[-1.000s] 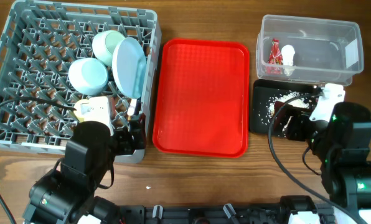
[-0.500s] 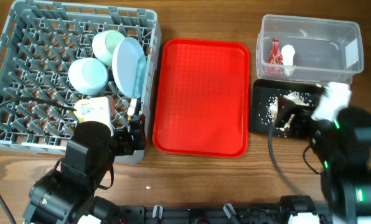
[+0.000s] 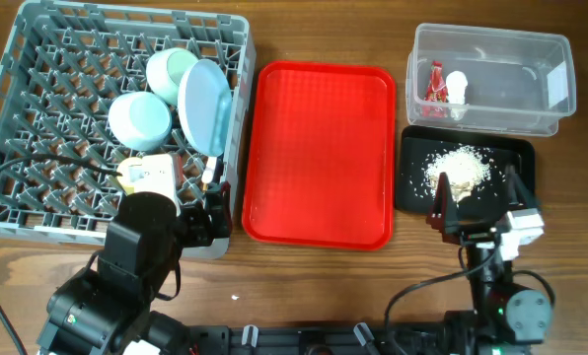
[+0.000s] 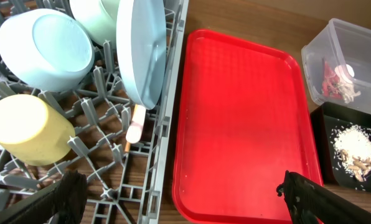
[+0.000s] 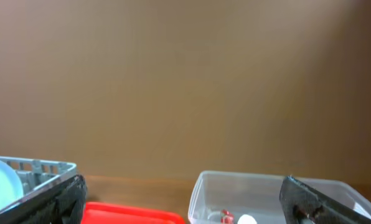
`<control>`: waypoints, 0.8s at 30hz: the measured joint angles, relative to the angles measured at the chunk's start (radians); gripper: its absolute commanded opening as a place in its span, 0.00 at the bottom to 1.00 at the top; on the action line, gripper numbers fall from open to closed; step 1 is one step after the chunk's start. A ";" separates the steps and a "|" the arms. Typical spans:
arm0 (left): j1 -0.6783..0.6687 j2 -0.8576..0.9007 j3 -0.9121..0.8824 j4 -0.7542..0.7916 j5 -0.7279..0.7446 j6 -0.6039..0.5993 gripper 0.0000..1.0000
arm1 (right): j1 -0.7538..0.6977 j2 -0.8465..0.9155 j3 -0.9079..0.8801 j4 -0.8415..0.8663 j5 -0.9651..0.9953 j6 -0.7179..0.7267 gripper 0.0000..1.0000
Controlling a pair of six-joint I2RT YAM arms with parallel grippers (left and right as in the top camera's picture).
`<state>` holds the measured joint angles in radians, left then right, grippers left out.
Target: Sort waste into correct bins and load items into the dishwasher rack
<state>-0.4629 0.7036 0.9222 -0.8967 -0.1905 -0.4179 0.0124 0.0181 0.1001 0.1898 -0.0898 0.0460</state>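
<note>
The grey dishwasher rack (image 3: 37,59) holds two mint bowls (image 3: 139,118) (image 3: 171,71), the upright plate (image 3: 205,106), the yellow cup (image 4: 27,130) and a pale utensil handle (image 4: 134,127). The clear tub (image 3: 491,113) holds the red wrapper (image 3: 434,87) and the white scrap (image 3: 457,89). Beige crumbs (image 3: 459,168) lie on the black tray (image 3: 417,187). My left gripper (image 4: 179,186) is open and empty over the rack's near right corner. My right gripper (image 3: 477,212) is open and empty at the black tray's near edge, pointing level towards the wall (image 5: 182,186).
The large red tray (image 3: 319,153) lies between the rack and the bins, with nothing on it. A small white speck (image 3: 236,296) lies on the wood near the front edge. Both arm bases stand along the front edge.
My right arm has pulled back from over the black tray towards the front edge and tilted up. The crumb pile is now uncovered. The left arm has not moved.
</note>
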 measured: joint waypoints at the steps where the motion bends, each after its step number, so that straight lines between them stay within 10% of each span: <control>1: 0.000 0.000 0.000 0.000 0.000 0.000 1.00 | 0.000 -0.001 -0.038 0.016 0.000 -0.003 1.00; 24: 0.000 0.000 0.000 0.000 0.000 0.000 1.00 | 0.000 -0.003 -0.094 -0.182 -0.067 -0.078 1.00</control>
<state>-0.4629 0.7036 0.9222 -0.8967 -0.1905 -0.4179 0.0124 0.0154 0.0063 0.0078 -0.1570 -0.0319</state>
